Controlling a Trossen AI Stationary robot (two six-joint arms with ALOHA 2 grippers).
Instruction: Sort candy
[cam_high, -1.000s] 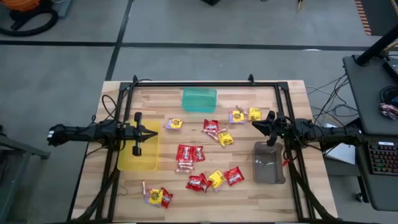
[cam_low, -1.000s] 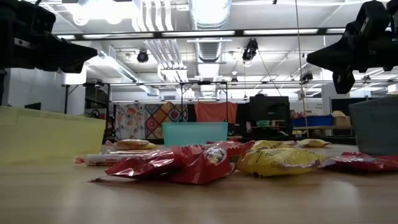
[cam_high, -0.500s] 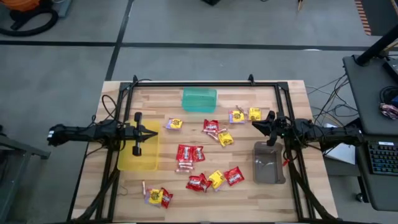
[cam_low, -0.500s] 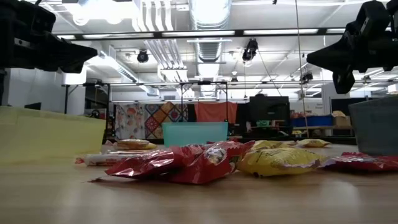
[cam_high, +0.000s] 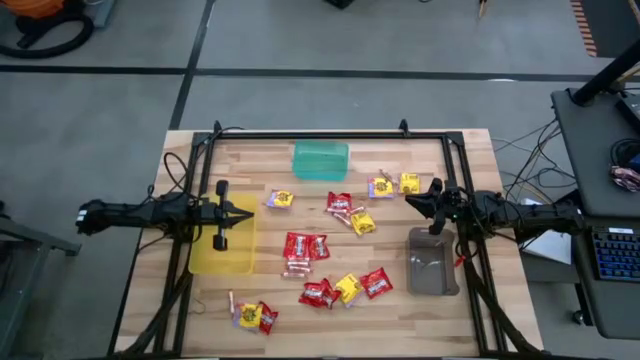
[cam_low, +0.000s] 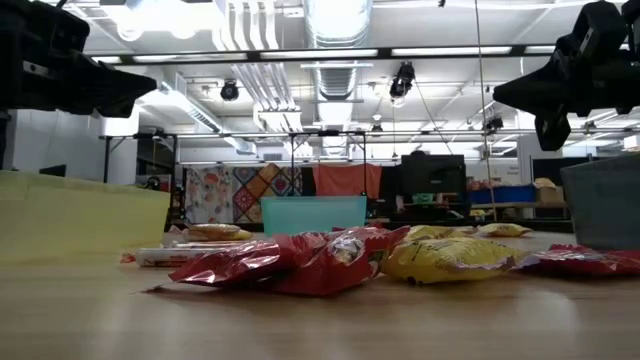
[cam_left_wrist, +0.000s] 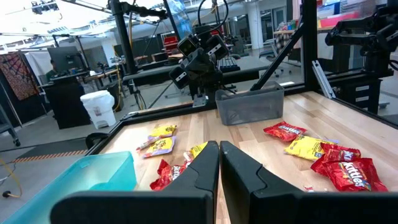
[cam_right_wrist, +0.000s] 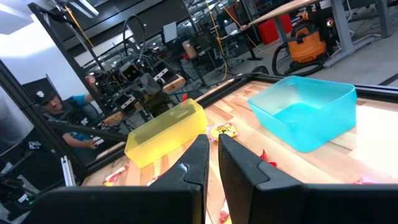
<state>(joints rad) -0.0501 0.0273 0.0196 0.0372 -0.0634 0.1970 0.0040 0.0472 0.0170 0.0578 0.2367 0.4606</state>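
Nothing has changed in the last second — the left gripper hangs closed and empty at nine o'clock, the right gripper nearly closed and empty at three. The candy lies scattered mid-table — sorting has not begun.

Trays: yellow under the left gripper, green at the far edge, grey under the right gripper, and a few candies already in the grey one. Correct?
Not quite. The grey tray holds no candy; the high view shows it bare inside. The rest stands: the yellow tray lies under the left gripper, the green tray sits at the far edge, and the right gripper hangs by the grey tray's far end. All the candy lies on the table.
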